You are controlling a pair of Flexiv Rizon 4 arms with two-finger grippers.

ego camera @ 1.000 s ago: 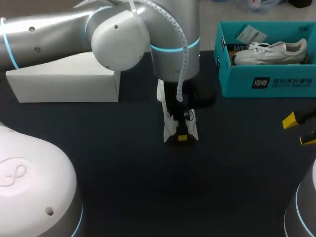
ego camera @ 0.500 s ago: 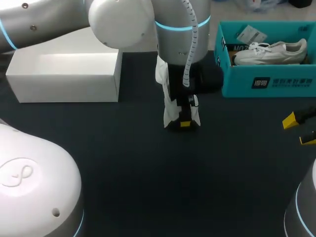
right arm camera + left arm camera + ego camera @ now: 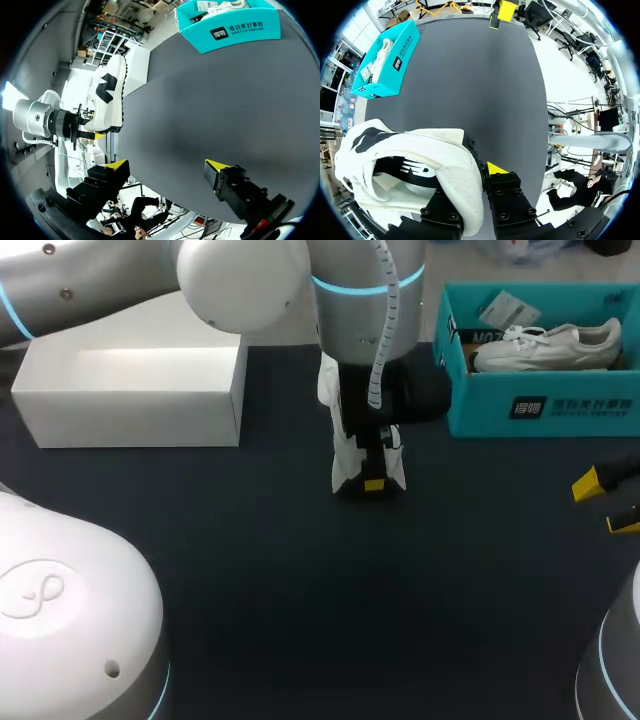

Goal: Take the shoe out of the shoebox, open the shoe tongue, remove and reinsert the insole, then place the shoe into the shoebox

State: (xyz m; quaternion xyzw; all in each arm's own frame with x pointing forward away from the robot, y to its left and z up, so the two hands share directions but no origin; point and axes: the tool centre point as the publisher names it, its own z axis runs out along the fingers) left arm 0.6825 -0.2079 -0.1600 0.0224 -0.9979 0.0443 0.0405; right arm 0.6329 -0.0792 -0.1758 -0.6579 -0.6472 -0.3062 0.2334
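My left end effector is clamped on the white shoe over the middle of the tabletop, its fingers pinching one wall of the shoe at the opening. In the left wrist view the shoe runs crosswise to the fingers and trails off to one side, its opening facing the camera. From above, its long axis runs far to near, steeply tipped. I cannot tell which end is toe.

My right end effector sits at the right edge with its fingers apart, holding nothing. The shoe lies well to its left. The teal shoebox, with another white shoe inside, stands far right. My left arm is lifting the shoe while the right arm stays still.
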